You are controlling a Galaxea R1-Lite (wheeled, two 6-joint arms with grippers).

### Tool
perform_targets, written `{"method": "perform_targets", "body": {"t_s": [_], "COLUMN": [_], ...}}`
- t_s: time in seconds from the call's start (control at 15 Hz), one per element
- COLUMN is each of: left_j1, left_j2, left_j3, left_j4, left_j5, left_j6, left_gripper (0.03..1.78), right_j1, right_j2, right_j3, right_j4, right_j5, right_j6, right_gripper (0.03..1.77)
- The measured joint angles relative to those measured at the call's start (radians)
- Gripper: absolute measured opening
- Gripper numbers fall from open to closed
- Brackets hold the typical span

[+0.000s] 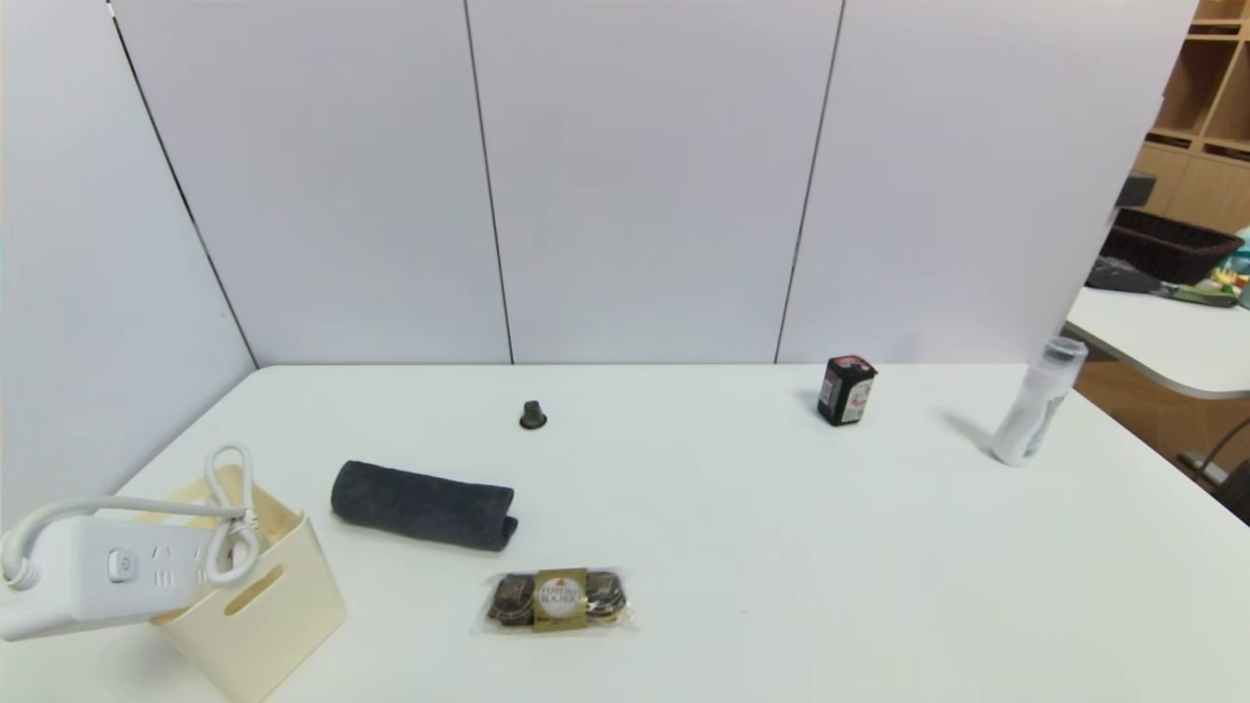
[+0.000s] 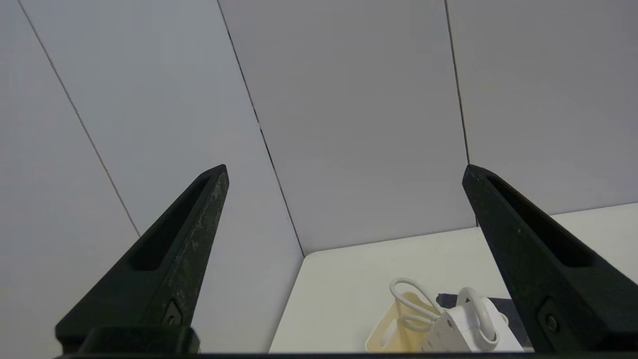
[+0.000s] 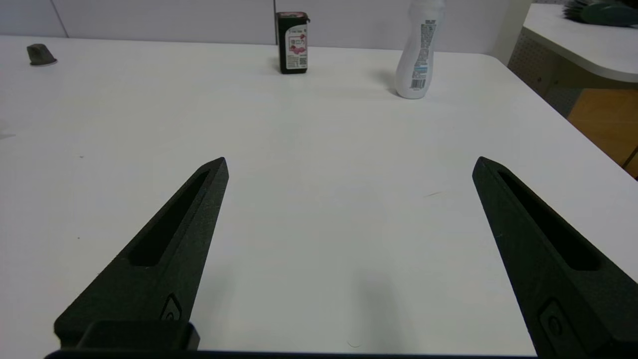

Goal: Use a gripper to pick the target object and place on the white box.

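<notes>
The white power strip (image 1: 107, 576) lies across the rim of the cream-white box (image 1: 264, 605) at the table's near left corner, one end overhanging to the left. Its bundled cord (image 1: 229, 517) loops over the box opening. No arm shows in the head view. In the left wrist view my left gripper (image 2: 345, 169) is open and empty, raised back from the power strip (image 2: 468, 329) and the box (image 2: 394, 329) below it. My right gripper (image 3: 350, 160) hangs open over bare table with nothing between its fingers.
A rolled dark towel (image 1: 422, 505) lies right of the box, a chocolate pack (image 1: 559, 599) in front of it. A small dark capsule (image 1: 532, 415), a black carton (image 1: 846, 390) and a white bottle (image 1: 1037, 402) stand farther back. Partition walls close the back and left.
</notes>
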Motion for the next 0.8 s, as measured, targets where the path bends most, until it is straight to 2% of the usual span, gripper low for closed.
{"method": "perform_targets", "body": {"t_s": [0.2, 0.53, 0.8], "left_j1": [-0.03, -0.084, -0.094], "left_j2": [-0.062, -0.135, -0.157], "left_j3": [0.063, 0.171, 0.221], "left_j4": [-0.034, -0.031, -0.031], "left_j5": [0.0, 0.0, 0.0], "left_j6": [0.002, 0.008, 0.005], "left_gripper": [1.69, 1.69, 1.69], "right_j1": [0.0, 0.0, 0.0], "right_j2": [0.0, 0.0, 0.0], "right_j3": [0.0, 0.0, 0.0], "right_j4": [0.0, 0.0, 0.0], "right_j5": [0.0, -0.001, 0.0], "right_j6": [0.0, 0.0, 0.0], "right_gripper": [1.69, 1.69, 1.69]}}
